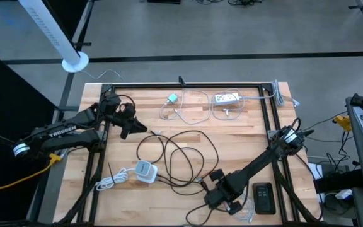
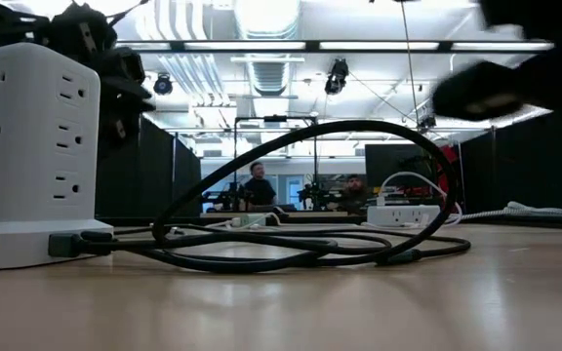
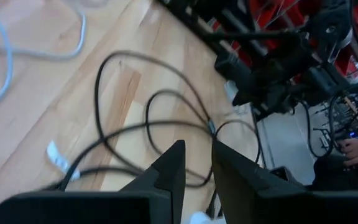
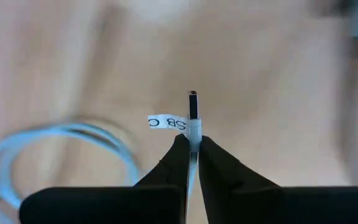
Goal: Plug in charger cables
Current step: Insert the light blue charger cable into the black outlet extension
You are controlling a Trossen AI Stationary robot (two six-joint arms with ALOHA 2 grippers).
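Note:
A long black charger cable [image 1: 181, 151] lies in loops on the wooden table's middle, running to a white cube-shaped outlet block [image 1: 145, 171] near the front. Pale charger cables [image 1: 184, 108] lie coiled at the far side beside a white power strip [image 1: 227, 98]. My right gripper [image 4: 191, 144] is low over the table's near edge [image 1: 212, 200], shut on a white cable's plug end. My left gripper [image 3: 197, 163] hovers at the left [image 1: 131, 128] above the black cable's loops [image 3: 135, 130], its fingers slightly apart with nothing between them. My right gripper pinches the white cable's plug body [image 4: 194, 130] between its two fingertips, just behind the metal tip [image 4: 193, 102]. The tip sticks out past the fingertips, in line with the fingers. A small printed label [image 4: 166, 122] stands out sideways from the plug. The cable runs back between the fingers.
A dark phone-like slab [image 1: 263, 198] lies at the near right beside my right arm. A short white cable [image 1: 112, 181] lies coiled left of the outlet block. Black frame rails [image 1: 188, 85] border the table. Two people sit in the room far behind [image 2: 257, 183].

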